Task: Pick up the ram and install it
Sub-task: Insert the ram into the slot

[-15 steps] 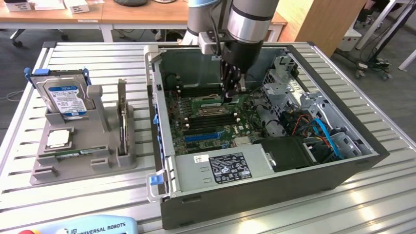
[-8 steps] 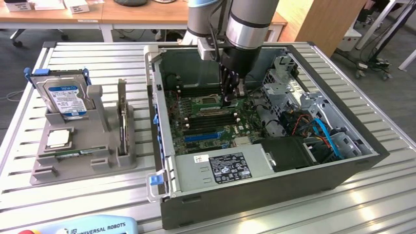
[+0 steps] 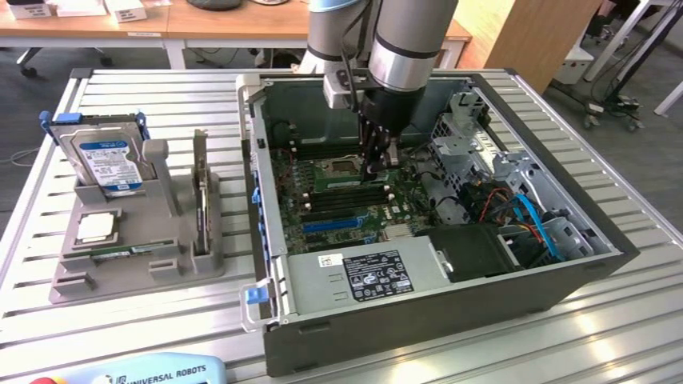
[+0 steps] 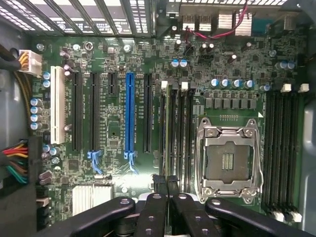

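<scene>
Ram (image 4: 166, 128): edge-on at the memory slots (image 4: 183, 133) beside the empty socket (image 4: 227, 160). End effector (image 4: 165, 183): fingers together over its end. Handling: press straight down, evenly, no tilt.

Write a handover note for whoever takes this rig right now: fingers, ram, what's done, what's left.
Gripper: down inside the computer case, fingers shut, tips over the memory slots beside the empty processor socket.
Ram: a green stick at those slots, by the fingertips.
Done: ram picked up and brought to the board, judging by where it is.
Left: seating unconfirmed. Cannot tell whether it is pushed fully home or latched.
</scene>
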{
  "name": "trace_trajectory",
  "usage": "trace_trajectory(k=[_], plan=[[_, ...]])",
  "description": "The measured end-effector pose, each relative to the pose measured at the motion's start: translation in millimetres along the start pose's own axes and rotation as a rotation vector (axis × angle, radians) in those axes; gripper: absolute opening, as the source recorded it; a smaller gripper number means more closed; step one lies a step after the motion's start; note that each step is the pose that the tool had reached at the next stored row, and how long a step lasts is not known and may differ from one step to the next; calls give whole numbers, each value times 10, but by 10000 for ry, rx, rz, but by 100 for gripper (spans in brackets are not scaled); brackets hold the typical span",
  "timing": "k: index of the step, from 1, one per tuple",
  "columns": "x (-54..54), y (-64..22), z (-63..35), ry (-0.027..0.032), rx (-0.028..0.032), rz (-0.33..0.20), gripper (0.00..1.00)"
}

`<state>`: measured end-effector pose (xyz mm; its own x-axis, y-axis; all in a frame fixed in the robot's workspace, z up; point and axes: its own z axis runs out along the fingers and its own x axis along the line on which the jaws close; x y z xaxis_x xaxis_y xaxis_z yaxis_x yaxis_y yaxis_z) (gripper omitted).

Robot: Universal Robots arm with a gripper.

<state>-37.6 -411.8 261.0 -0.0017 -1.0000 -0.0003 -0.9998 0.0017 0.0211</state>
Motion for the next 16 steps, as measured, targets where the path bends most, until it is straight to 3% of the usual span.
trace_trajectory(k=[8,16], plan=[[0,-2,117,-1,0,0,11],[0,-3,129,-4,1,-1,11]])
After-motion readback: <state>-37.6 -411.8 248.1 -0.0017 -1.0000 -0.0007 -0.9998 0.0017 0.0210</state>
